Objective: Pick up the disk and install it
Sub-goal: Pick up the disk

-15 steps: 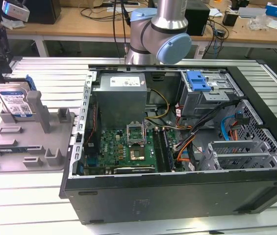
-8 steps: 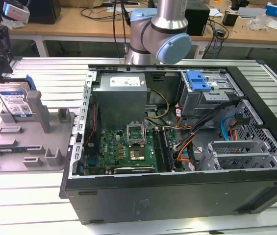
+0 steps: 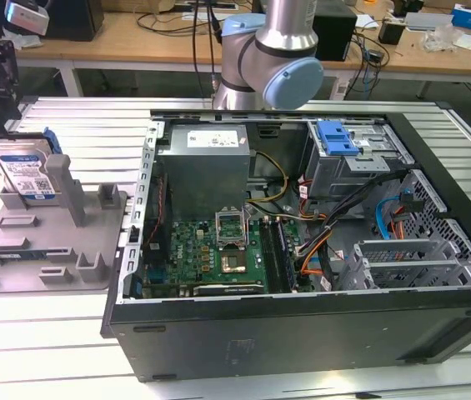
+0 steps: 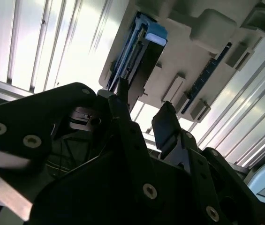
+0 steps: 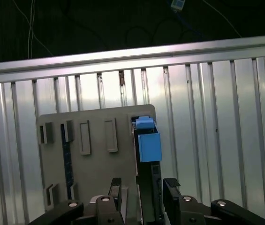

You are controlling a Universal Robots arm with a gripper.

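Disk: we see the disk [image 3: 25,171] standing on edge in the grey holder [image 3: 47,242], beside the computer case [image 3: 302,333].
Gripper: the gripper [image 5: 143,183] is spread apart and empty, its fingers lined up either side of the disk.
Handling: we judge it rigid, weighty and shock-sensitive; pinch its flat faces.

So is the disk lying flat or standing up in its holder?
Standing on edge: the disk sits upright in a slot of the grey holder, label showing.

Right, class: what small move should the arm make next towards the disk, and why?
Probably ease straight toward the disk: it stands on edge in the grey holder, lined up with the gap between the open fingers, which seem not yet around it.
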